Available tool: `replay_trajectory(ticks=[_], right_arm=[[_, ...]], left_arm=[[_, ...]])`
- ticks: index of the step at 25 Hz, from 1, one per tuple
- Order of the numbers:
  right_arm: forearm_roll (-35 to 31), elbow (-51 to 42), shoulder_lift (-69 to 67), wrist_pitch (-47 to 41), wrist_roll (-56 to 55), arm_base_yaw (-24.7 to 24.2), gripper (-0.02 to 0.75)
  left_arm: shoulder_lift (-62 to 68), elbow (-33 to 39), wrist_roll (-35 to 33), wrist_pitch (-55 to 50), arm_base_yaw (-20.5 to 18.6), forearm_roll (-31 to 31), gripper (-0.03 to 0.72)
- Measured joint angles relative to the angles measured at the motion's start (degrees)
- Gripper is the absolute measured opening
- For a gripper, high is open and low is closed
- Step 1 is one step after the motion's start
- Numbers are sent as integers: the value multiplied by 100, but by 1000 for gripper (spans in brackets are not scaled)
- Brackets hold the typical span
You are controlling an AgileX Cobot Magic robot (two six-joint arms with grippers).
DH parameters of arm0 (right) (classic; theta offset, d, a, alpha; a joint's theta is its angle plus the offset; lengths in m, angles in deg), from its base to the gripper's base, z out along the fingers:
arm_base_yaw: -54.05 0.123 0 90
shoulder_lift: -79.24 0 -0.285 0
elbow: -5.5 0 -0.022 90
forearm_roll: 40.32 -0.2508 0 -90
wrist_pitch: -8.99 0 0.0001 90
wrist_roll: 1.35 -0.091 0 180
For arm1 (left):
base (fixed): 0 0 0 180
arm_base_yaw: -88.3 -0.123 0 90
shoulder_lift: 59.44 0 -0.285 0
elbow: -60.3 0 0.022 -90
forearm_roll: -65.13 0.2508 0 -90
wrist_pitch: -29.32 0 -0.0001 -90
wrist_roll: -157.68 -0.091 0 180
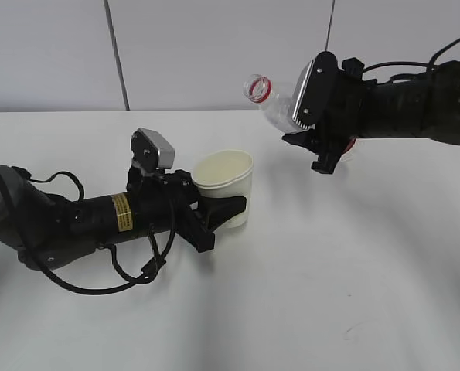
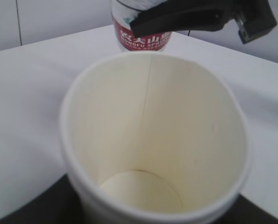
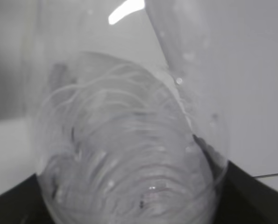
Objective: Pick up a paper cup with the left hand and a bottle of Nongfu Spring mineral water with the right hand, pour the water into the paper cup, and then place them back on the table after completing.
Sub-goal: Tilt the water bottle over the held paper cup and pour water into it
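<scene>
1. Left hand (image 1: 214, 216): jaws clamping the paper cup (image 1: 226, 185), which is held slightly tilted just off the table (image 1: 353, 263).
2. Right hand (image 1: 316, 143): jaws gripping the uncapped bottle (image 1: 274, 102), tilting it in the air above and right of the cup.

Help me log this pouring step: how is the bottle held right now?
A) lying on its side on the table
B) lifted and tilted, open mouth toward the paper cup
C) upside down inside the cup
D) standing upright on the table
B: the right hand holds the capless Nongfu Spring bottle in the air, tilted with its mouth toward the paper cup, which the left hand grips.
</scene>
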Motion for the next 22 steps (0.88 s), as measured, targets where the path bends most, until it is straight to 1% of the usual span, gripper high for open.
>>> replay_trajectory(ticks=[8,17,22], right_arm=[[767,236,0,-359,0,220,489],[1540,458,0,-996,0,461,488],[1897,472,0,-1168,0,583,488]], left_arm=[[0,-89,67,-325,0,201,364],[0,-89,80,-449,0,224,364],[-27,-100,80,-460,0,230,364]])
